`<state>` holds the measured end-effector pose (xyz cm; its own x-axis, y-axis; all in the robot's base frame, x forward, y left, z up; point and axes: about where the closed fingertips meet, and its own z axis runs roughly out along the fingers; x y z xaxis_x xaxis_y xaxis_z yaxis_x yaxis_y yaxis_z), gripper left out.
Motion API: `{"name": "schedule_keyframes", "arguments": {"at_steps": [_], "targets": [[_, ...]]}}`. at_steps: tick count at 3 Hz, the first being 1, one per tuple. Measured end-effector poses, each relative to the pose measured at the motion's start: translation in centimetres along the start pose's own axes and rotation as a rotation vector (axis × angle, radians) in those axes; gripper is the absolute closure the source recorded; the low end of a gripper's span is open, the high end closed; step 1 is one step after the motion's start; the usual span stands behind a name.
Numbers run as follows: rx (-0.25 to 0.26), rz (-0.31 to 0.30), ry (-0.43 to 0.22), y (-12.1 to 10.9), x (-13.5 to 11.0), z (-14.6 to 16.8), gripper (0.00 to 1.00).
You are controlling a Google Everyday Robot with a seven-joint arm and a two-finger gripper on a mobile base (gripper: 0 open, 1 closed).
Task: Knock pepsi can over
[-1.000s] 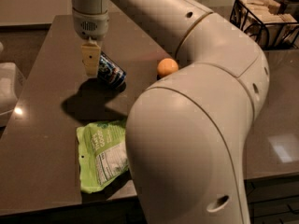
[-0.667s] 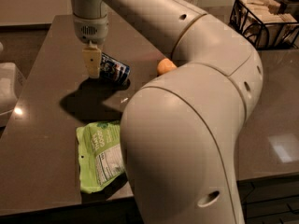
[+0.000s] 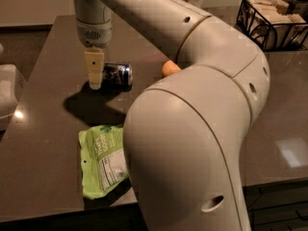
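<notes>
The pepsi can [image 3: 118, 74], dark blue with a pale graphic, lies on its side on the dark table [image 3: 43, 129], its length running left to right. My gripper [image 3: 95, 81] hangs straight down from the arm, with its tip at the can's left end, touching or almost touching it. It holds nothing.
A green snack bag [image 3: 102, 160] lies flat near the table's front edge. A small orange [image 3: 169, 68] sits right of the can, partly behind my arm. A black wire basket [image 3: 274, 20] stands at the back right. A white object [image 3: 8, 93] is at the left edge.
The can was leaning under the gripper. It has tipped to the right and now lies flat on its side. The gripper has stayed at the can's left end.
</notes>
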<state>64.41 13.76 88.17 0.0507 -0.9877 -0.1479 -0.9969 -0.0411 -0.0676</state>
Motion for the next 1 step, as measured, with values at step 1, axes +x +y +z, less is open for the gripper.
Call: {"name": "schedule_keyframes", "arguments": {"at_steps": [1], "targets": [[0.002,0.0,-0.002,-0.06,-0.05,0.03,0.0]]}}
